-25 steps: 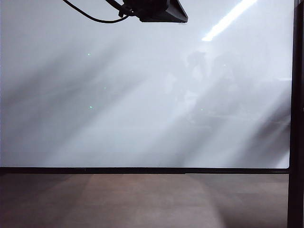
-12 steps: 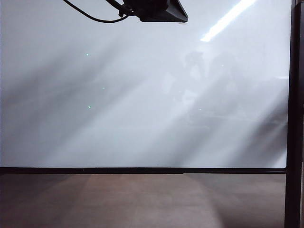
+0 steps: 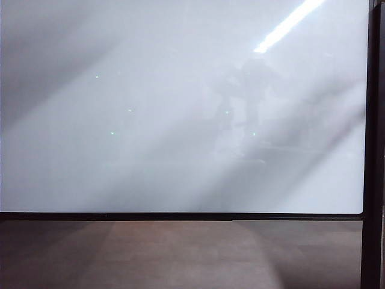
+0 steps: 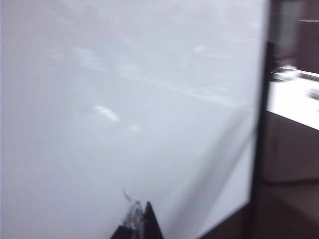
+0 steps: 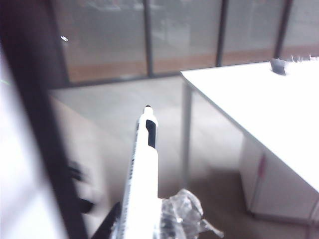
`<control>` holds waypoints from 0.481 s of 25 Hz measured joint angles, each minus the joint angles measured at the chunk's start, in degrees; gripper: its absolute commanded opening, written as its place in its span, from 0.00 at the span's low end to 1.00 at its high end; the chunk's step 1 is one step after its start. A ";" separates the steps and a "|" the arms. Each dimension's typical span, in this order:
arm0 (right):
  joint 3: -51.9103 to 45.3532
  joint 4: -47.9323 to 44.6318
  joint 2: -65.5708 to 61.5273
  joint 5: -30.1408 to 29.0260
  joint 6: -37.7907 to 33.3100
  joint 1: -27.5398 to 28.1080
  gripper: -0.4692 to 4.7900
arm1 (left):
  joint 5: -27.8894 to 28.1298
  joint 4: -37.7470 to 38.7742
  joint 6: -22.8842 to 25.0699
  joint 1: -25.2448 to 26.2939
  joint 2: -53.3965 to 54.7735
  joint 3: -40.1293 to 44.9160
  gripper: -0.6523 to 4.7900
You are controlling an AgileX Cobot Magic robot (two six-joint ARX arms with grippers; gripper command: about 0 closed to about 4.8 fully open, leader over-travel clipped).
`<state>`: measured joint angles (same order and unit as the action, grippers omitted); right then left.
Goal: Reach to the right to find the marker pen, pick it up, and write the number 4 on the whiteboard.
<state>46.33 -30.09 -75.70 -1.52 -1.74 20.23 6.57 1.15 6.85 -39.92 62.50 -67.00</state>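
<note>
Right wrist only: marker pen [image 5: 143, 172] in right tool [image 5: 142, 221].

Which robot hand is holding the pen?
The right gripper holds the marker pen, its dark tip pointing away from the hand. The left gripper holds nothing and faces the blank whiteboard.

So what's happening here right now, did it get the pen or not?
Yes. The right pincer is shut on the marker pen, tip pointing away from the wrist camera, off to the side of the whiteboard near a white table. The left pincer hovers in front of the board, apparently empty and closed. The board looks blank, with no 4 written yet. Neither arm shows in the exterior view.
</note>
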 measured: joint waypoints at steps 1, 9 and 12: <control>0.24 3.85 3.87 0.02 -0.04 -1.49 0.08 | 1.92 1.20 0.11 0.04 -1.97 0.00 0.11; 0.33 26.45 29.14 2.71 -0.98 -26.73 0.08 | -0.57 13.16 3.96 2.64 -10.73 0.00 0.11; 0.31 29.44 30.18 6.91 -1.27 -36.13 0.08 | -1.27 16.66 4.17 2.60 -10.40 0.04 0.11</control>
<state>46.63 -0.64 -45.52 5.39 -3.01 -15.90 5.30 17.80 11.03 -37.32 52.10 -66.96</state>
